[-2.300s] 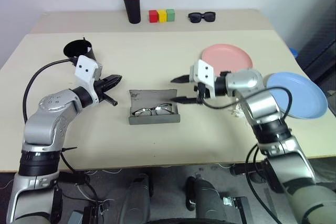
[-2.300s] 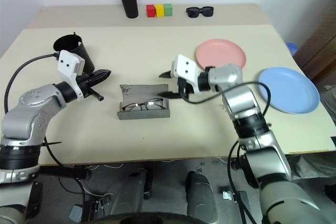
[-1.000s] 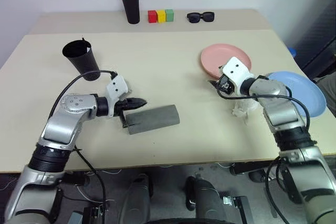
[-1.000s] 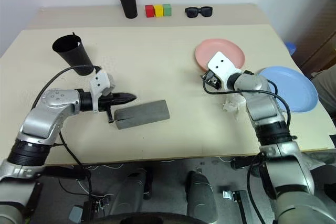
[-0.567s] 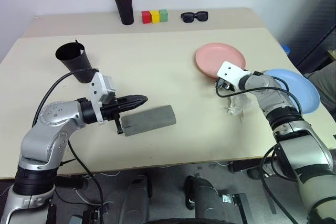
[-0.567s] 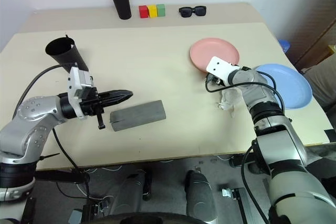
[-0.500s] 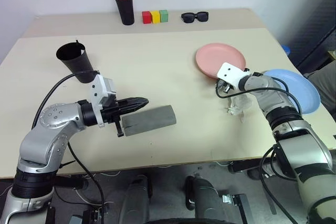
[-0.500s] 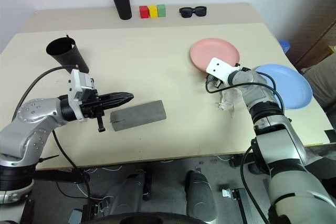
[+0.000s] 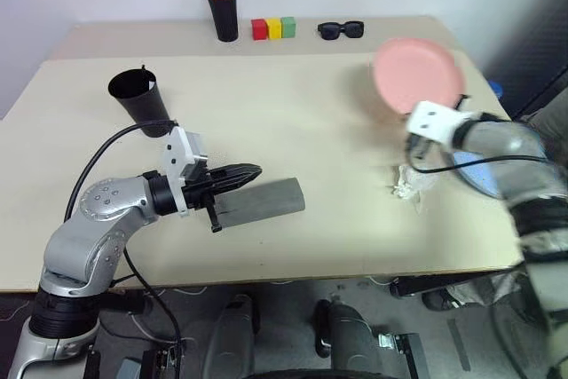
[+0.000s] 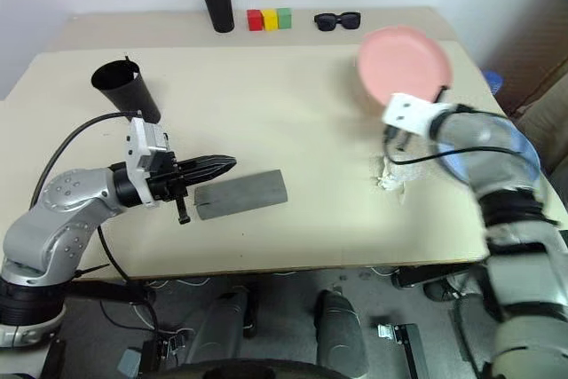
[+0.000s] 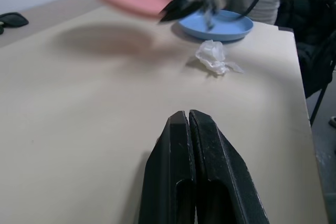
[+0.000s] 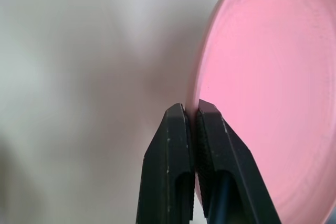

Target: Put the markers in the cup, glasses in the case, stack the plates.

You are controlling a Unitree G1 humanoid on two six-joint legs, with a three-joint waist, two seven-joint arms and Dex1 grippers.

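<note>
- Our right gripper (image 12: 190,111) has its two black fingers pinched on the rim of the round salmon pink plastic plate (image 9: 417,75), which hangs tilted in the air above the right side of the beige table (image 9: 293,122).
- The round light blue plastic plate (image 11: 219,24) lies flat on the table under our right forearm, partly hidden by it in the head views.
- A crumpled scrap of clear wrapping (image 9: 411,185) sits on the table just beside the blue plate.
- Our left gripper (image 9: 246,171) has its jaws pressed together on nothing, hovering just beside the near left end of the closed grey rectangular glasses case (image 9: 262,201).
- The case lies shut at the table's middle; we cannot see the glasses.
- The large black tapered plastic cup (image 9: 140,101) stands at the left, with a thin dark tip poking above its rim; whether it is a marker we cannot tell.
- Along the far edge stand a narrow black pen holder with orange-capped markers (image 9: 222,4), three small red, yellow and green blocks (image 9: 273,27) and chunky black sunglasses (image 9: 341,29).
</note>
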